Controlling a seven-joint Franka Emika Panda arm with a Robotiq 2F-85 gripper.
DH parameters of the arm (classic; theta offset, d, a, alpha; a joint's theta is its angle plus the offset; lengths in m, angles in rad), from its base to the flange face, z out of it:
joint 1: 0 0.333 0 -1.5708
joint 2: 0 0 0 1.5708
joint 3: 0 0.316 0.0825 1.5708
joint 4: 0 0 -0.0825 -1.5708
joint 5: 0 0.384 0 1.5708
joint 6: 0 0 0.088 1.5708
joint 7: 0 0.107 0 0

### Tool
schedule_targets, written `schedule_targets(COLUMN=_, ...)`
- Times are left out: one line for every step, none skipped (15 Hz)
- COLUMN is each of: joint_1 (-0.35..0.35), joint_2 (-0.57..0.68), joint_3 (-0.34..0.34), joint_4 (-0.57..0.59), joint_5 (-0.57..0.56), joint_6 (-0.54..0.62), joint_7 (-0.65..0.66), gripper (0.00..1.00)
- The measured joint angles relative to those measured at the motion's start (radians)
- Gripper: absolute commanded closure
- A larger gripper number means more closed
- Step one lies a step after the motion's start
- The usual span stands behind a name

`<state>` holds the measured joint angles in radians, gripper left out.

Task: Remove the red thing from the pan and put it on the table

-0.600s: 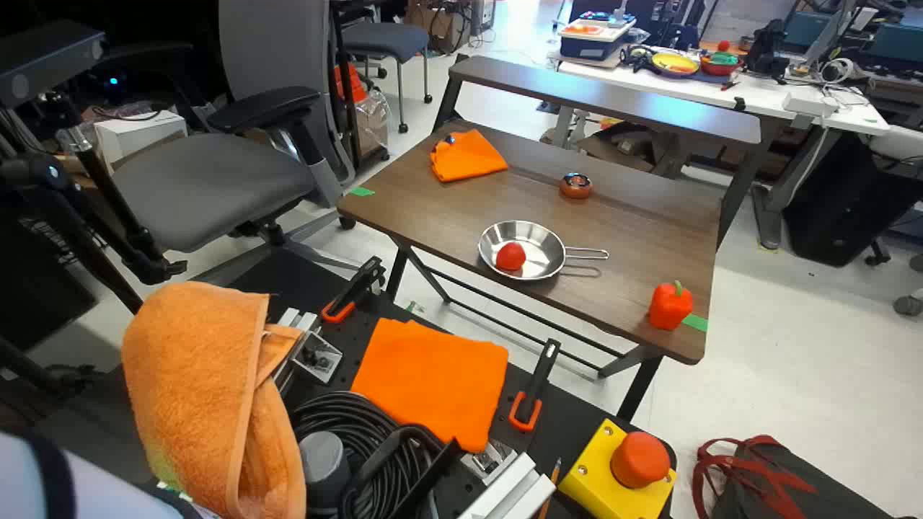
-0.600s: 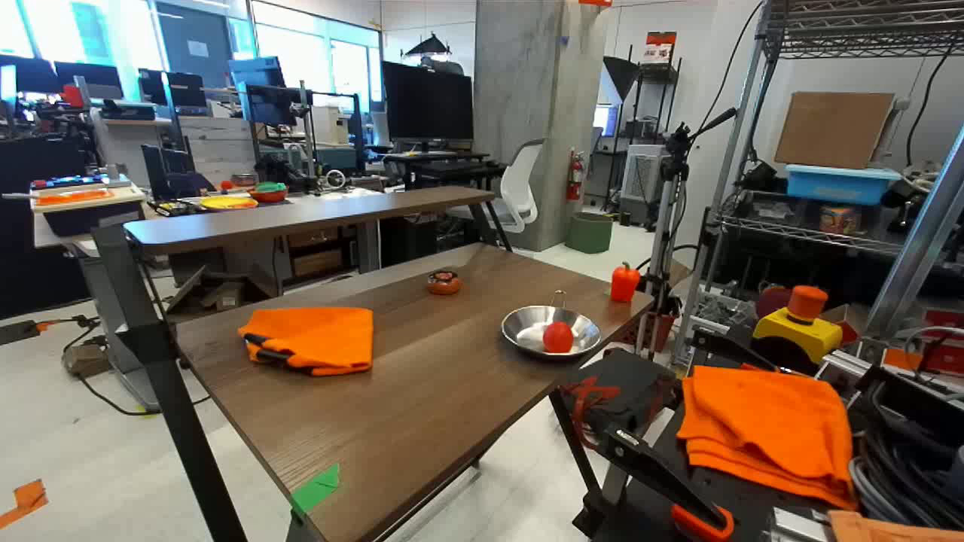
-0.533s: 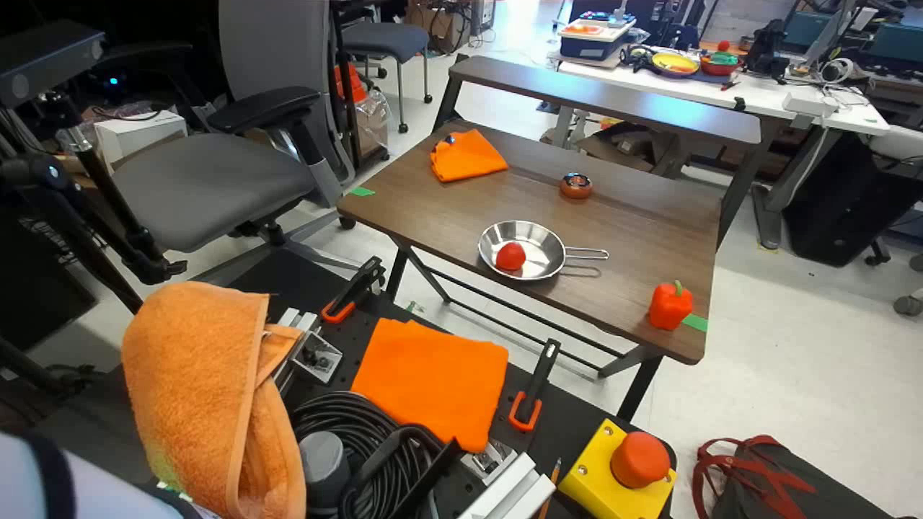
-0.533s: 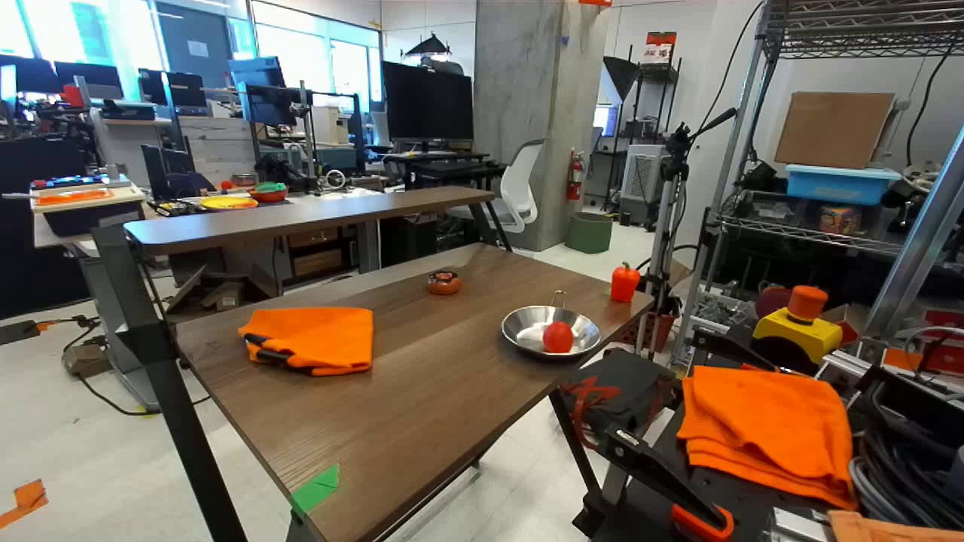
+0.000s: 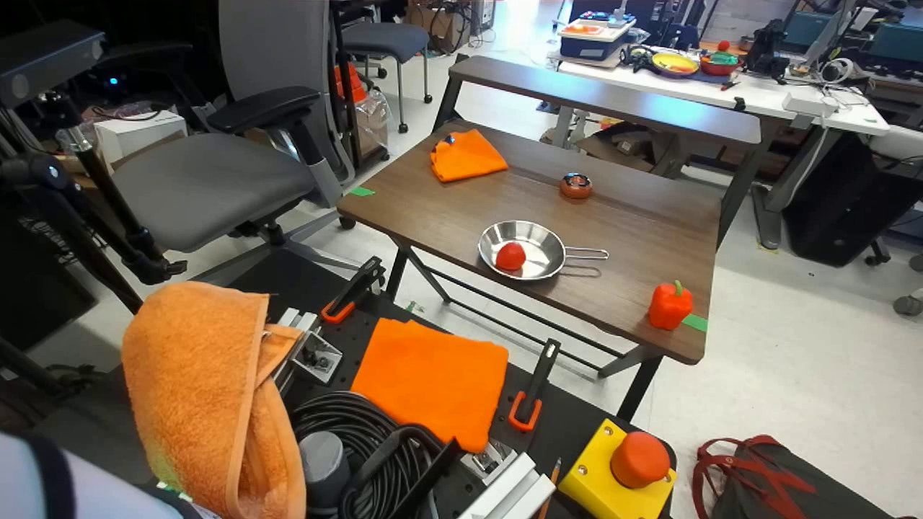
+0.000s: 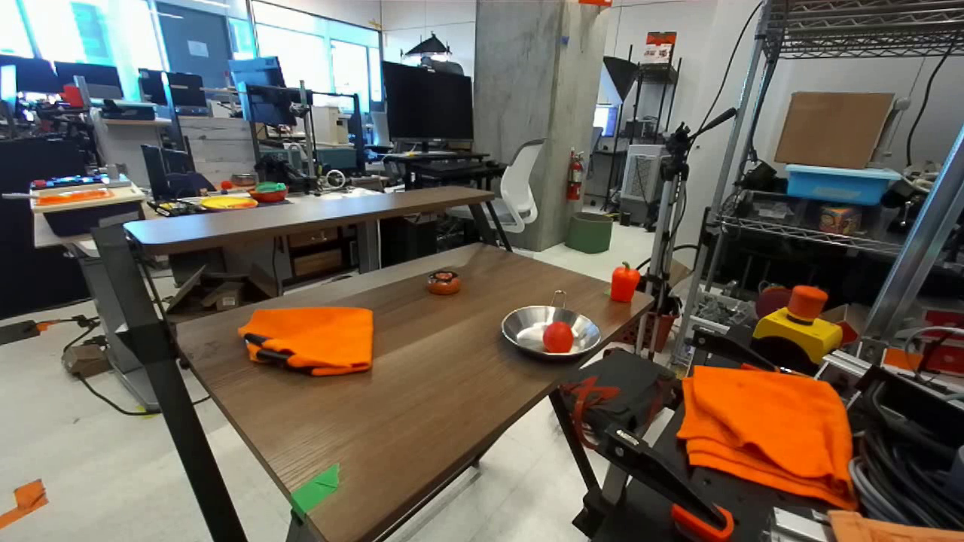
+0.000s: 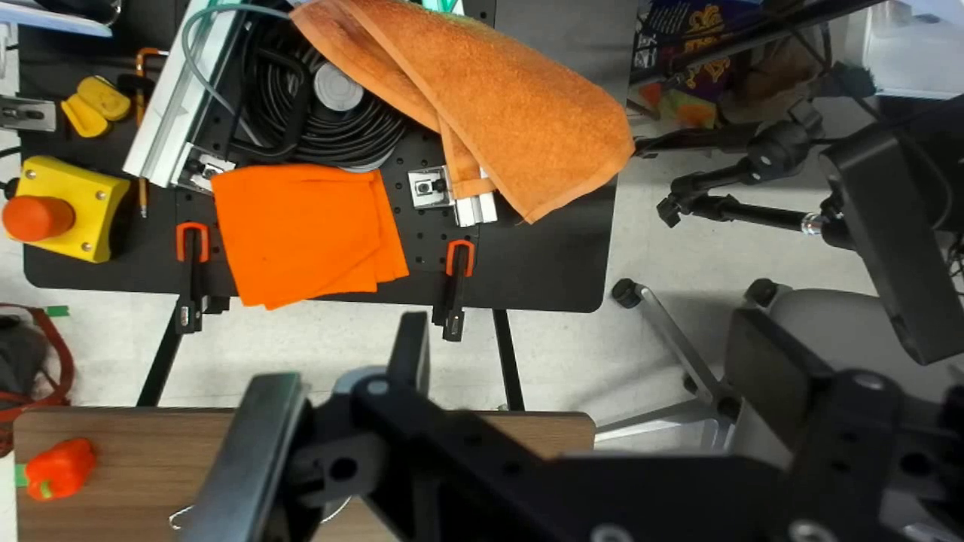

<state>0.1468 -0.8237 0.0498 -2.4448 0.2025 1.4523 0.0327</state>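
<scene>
Nearest lay the black perforated bench; our jaws stood apart. On the brown wood-grain table beyond, a round red object sat in the shallow silver-metal pan. We judged approach in hand; straddling the object was required next.

In the wrist view's lower left, the pan is mostly hidden and the table cut off below.
</scene>
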Motion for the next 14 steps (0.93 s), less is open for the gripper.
schedule_targets(joint_1=-0.005, joint_2=0.001, joint_3=0.000, joint_4=0.000, joint_5=0.000, joint_6=0.000, joint_7=0.000, gripper=0.00)
schedule_targets(joint_1=-0.013, joint_2=0.005, joint_3=0.000, joint_4=0.000, joint_5=-0.001, joint_6=0.001, joint_7=0.000, gripper=0.00)
schedule_targets(joint_1=-0.025, joint_2=0.013, joint_3=0.000, joint_4=0.000, joint_5=-0.003, joint_6=0.005, joint_7=0.000, gripper=0.00)
schedule_targets(joint_1=-0.040, joint_2=0.024, joint_3=-0.002, joint_4=-0.001, joint_5=-0.004, joint_6=0.018, joint_7=0.000, gripper=0.00)
schedule_targets(joint_1=-0.058, joint_2=0.038, joint_3=-0.004, joint_4=-0.005, joint_5=-0.008, joint_6=0.041, joint_7=0.000, gripper=0.00)
schedule_targets(joint_1=-0.078, joint_2=0.055, joint_3=-0.007, joint_4=-0.013, joint_5=-0.013, joint_6=0.079, joint_7=0.000, gripper=0.00)
schedule_targets(joint_1=-0.099, joint_2=0.074, joint_3=-0.011, joint_4=-0.027, joint_5=-0.018, joint_6=0.128, joint_7=0.000, gripper=0.00)
schedule_targets(joint_1=-0.119, joint_2=0.098, joint_3=-0.015, joint_4=-0.041, joint_5=-0.024, joint_6=0.182, joint_7=0.000, gripper=0.00)
schedule_targets(joint_1=-0.137, joint_2=0.127, joint_3=-0.018, joint_4=-0.055, joint_5=-0.030, joint_6=0.233, joint_7=0.000, gripper=0.00)
schedule_targets(joint_1=-0.153, joint_2=0.161, joint_3=-0.021, joint_4=-0.066, joint_5=-0.037, joint_6=0.284, joint_7=0.000, gripper=0.00)
schedule_targets(joint_1=-0.166, joint_2=0.198, joint_3=-0.022, joint_4=-0.073, joint_5=-0.042, joint_6=0.333, joint_7=0.002, gripper=0.00)
schedule_targets(joint_1=-0.176, joint_2=0.238, joint_3=-0.024, joint_4=-0.076, joint_5=-0.047, joint_6=0.381, joint_7=0.007, gripper=0.00)
schedule_targets(joint_1=-0.184, joint_2=0.280, joint_3=-0.024, joint_4=-0.076, joint_5=-0.053, joint_6=0.430, joint_7=0.013, gripper=0.00)
schedule_targets(joint_1=-0.188, joint_2=0.323, joint_3=-0.024, joint_4=-0.075, joint_5=-0.060, joint_6=0.476, joint_7=0.020, gripper=0.00)
